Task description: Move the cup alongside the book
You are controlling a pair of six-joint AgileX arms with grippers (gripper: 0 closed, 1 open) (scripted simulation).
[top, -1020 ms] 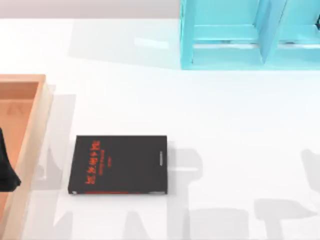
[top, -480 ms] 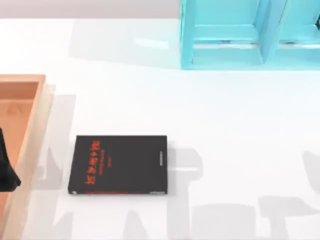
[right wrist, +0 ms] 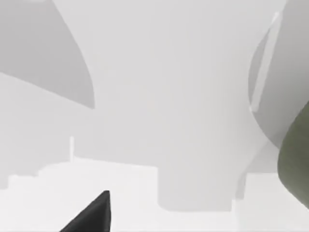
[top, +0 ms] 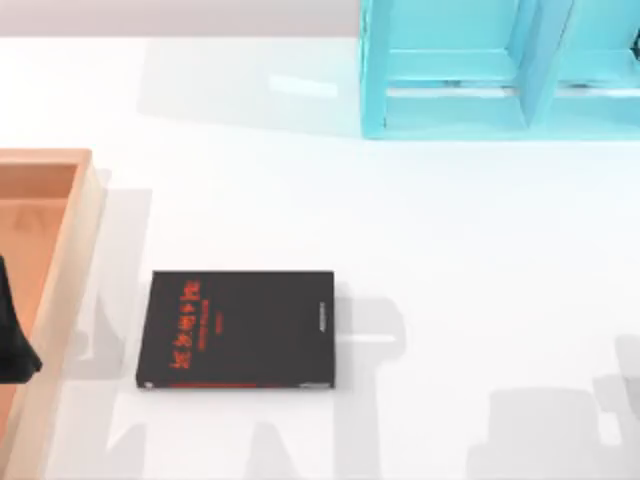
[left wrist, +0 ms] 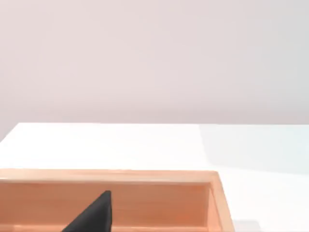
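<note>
Book point(top: 237, 329) lies flat on table point(top: 450, 230), low left of centre, beside wooden tray point(top: 62, 290); same place as second ago. Arm shadows at table's lower right edge have slid rightward (right arm is moving, probably toward cup). Cup point(right wrist: 295, 157): olive-grey curve at edge of right wrist view, close to camera; place on table cannot be told. Right gripper: opening cannot be told. Left arm point(top: 14, 335) parked over tray, unchanged. Cup not yet beside book; task at early stage.
</note>
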